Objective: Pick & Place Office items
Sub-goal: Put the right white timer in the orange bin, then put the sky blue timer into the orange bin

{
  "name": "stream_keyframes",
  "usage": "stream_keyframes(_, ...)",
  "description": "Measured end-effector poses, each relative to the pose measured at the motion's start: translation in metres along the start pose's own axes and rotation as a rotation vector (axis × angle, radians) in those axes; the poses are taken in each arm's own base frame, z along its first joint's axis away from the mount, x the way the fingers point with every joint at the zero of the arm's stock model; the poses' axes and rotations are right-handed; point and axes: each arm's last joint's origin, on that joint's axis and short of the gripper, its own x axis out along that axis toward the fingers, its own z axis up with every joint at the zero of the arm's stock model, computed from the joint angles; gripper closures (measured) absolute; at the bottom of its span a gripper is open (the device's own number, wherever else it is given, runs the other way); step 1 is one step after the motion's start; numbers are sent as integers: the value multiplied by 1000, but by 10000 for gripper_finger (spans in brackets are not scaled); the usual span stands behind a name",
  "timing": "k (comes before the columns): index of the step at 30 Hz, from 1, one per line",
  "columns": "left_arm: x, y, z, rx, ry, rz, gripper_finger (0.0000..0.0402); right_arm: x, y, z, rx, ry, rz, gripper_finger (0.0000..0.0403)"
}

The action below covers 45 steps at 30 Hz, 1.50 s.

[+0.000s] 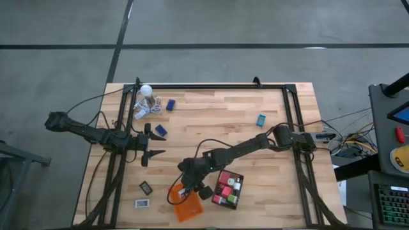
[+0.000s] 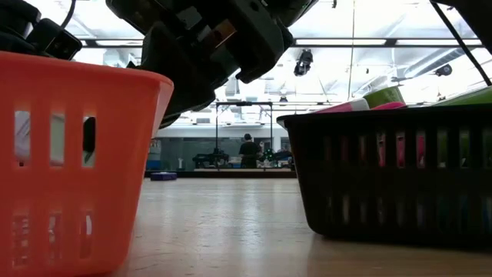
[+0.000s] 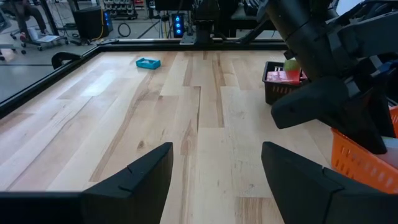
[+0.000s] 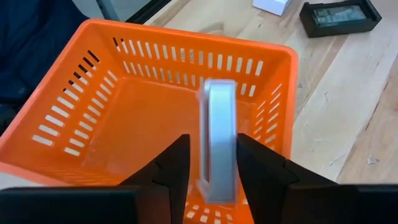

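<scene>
My right gripper [image 1: 190,190] hangs over the orange basket [image 4: 155,118] near the table's near edge, fingers pointing down. A thin white-and-grey rectangular piece [image 4: 217,140] stands on edge between its fingers, blurred, above the basket floor; a sliver of orange shows between it and one finger. My left gripper [image 1: 152,145] waits open at the table's left, holding nothing. A teal box [image 1: 261,119], two dark blue blocks [image 1: 170,104] [image 1: 160,130], a small black rectangle [image 1: 146,187] and a white one [image 1: 142,203] lie flat on the table. My right gripper: the white-and-grey piece stands between the two fingers, and its edge [image 4: 233,155] lies against one finger [image 4: 261,168], with a narrow gap at the other. Whether that finger touches it, I cannot tell. The piece is upright, above the basket floor.
A black basket [image 1: 228,188] with red, pink, green and white pieces stands right beside the orange one. A white bulb and white bits [image 1: 144,99] lie at the far left corner. A black frame [image 1: 211,86] rims the table. The middle of the wooden top is bare.
</scene>
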Motion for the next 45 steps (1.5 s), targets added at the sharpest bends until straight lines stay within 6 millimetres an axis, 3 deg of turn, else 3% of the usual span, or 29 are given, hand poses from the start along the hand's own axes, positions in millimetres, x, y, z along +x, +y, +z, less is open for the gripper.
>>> stream_keyframes(19, 0, 0, 0, 0, 0, 0, 149, -1, 0, 8, 14, -75, 5, 266)
stream_keyframes(29, 0, 0, 0, 0, 0, -1, 149, -28, 4, 33, -34, -154, -37, 264)
stream_keyframes(37, 0, 0, 0, 0, 0, 0, 149, -57, 2, 37, 103, -10, -424, 263)
stream_keyframes(41, 0, 0, 0, 0, 1, -1, 149, -67, 2, 32, 284, 58, -586, 262)
stream_keyframes(45, 0, 0, 0, 0, 1, -1, 149, -96, 8, 30, 507, 101, -812, 266)
